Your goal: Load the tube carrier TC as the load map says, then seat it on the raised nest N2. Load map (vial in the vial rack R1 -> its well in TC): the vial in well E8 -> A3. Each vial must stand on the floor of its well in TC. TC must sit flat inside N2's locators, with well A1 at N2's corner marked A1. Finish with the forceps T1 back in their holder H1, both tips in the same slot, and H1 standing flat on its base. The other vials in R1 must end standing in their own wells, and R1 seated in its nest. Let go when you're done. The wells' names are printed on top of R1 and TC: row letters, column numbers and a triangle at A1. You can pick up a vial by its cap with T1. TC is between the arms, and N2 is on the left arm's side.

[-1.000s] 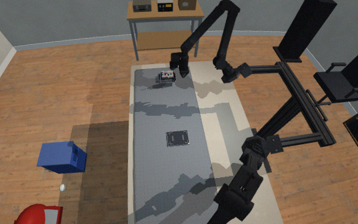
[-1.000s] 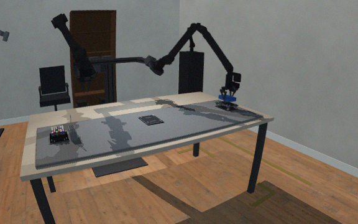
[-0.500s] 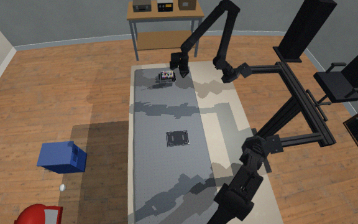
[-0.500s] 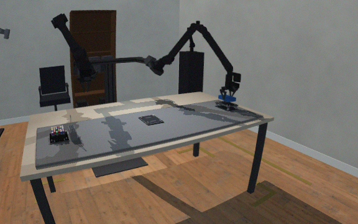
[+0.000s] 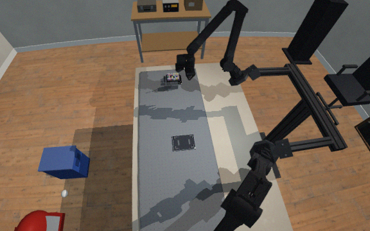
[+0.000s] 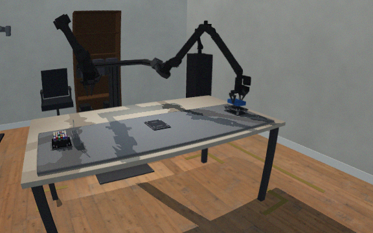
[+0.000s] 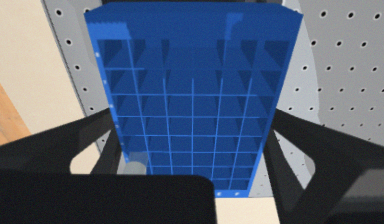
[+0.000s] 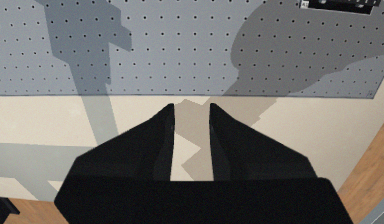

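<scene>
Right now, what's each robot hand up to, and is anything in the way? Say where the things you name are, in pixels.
Left gripper (image 7: 193, 117) shut on blue tube carrier (image 6: 237, 102) (image 7: 193, 105), above the raised nest (image 6: 236, 110). Right gripper (image 8: 192, 105) holding nothing, slightly open. No obstruction visible between carrier and nest.
</scene>
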